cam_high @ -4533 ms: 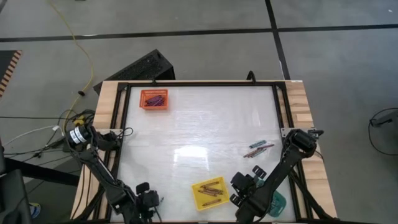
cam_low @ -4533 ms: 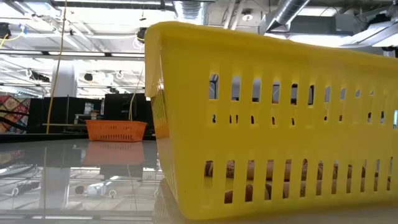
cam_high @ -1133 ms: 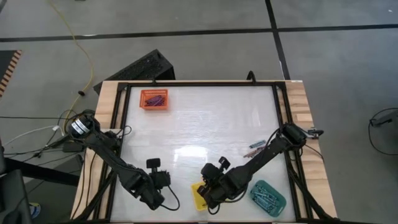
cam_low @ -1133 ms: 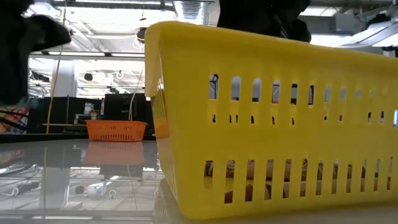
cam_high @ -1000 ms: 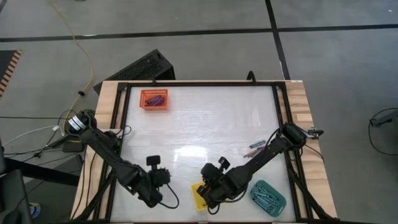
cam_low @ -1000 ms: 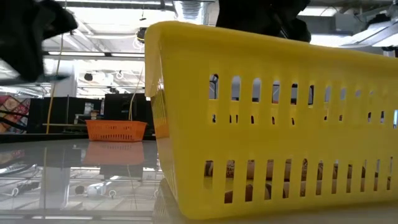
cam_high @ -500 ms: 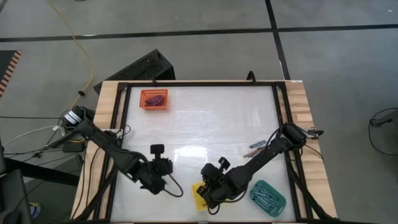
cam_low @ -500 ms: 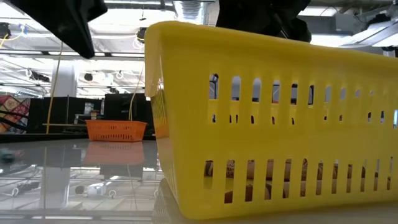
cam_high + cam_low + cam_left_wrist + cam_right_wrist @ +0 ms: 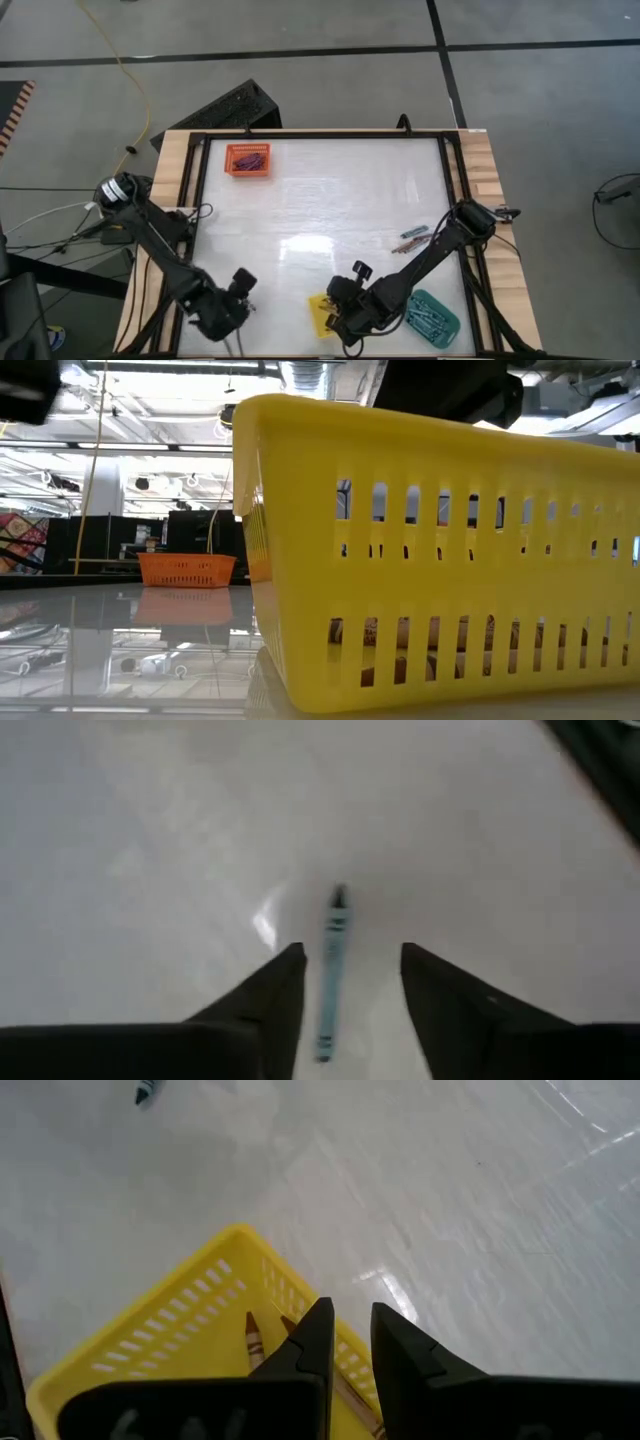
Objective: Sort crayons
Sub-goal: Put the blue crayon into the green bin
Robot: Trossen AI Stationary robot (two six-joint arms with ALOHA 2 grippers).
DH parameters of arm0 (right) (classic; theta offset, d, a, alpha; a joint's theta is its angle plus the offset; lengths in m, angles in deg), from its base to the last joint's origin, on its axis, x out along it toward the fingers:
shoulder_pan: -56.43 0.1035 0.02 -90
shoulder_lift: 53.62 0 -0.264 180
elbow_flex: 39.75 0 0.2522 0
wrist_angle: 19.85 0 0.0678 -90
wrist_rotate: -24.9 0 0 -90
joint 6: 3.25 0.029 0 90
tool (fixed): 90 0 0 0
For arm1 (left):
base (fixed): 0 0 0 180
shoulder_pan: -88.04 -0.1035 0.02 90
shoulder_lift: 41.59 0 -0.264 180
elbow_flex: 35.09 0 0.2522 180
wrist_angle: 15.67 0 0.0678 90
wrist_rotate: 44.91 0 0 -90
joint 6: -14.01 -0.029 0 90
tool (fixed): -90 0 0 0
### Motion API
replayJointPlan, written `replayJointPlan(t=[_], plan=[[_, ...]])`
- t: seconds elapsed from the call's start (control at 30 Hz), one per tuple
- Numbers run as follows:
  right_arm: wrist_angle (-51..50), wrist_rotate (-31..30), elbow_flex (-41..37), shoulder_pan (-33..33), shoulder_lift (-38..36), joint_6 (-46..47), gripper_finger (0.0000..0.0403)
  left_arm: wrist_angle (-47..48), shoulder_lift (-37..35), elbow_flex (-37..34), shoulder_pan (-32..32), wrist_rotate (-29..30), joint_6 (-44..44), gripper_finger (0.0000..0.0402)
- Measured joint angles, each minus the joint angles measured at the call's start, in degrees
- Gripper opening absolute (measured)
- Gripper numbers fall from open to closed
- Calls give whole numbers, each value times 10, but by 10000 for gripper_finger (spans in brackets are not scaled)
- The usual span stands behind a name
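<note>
My left gripper (image 9: 345,980) at lower left of high view, fingers spread, teal crayon (image 9: 331,960) lying loose between them on table (image 9: 150,870). Light, stiff, likely rolls; pinch mid-length. My right gripper (image 9: 348,1338) above yellow tray (image 9: 150,1350), fingers narrowly parted, empty.

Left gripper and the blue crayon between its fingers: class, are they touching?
Apart. The left wrist view shows the blue crayon lying between the left gripper's spread fingers, with white table visible on both sides.
</note>
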Motion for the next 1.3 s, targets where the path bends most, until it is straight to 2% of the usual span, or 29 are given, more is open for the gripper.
replayJointPlan(t=[0.07, 0.17, 0.23, 0.37, 0.5, 0.6, 0.77, 0.83, 0.97, 1.13, 1.2, 1.3], plan=[[0, -2, 0, 1, 0, 0, 64, -27, 0, -21, 22, 15, 18, 176], [3, -2, 0, 1, 0, -11, 64, -35, 0, -49, 38, 50, 51, 185], [4, -2, 0, 1, 0, -13, 64, -61, 0, -76, 37, 35, 65, 181], [4, -2, 0, -1, 0, -13, 64, -114, 0, -128, 28, -37, 100, 172], [4, -2, 0, -1, 0, -13, 64, -118, 0, -145, 31, -34, 138, 167], [5, -2, 0, -1, 0, -13, 64, -116, -1, -151, 32, -16, 148, 139], [5, -2, 0, -1, 0, -13, 64, -124, -1, -152, 31, 2, 110, 36], [5, -2, 0, 0, 0, -13, 64, -128, -1, -152, 31, 8, 97, 12], [5, -2, 0, 1, 0, -10, 64, -132, 0, -150, 31, 28, 83, 5], [5, -8, 0, 4, 0, -12, 64, -127, 2, -119, 20, 89, 45, 2], [5, -26, 0, 9, -1, -16, 64, -115, 2, -102, 13, 98, 24, 2], [5, -90, 3, 22, -3, -35, 65, -105, -2, -76, 5, 126, -9, 1]])
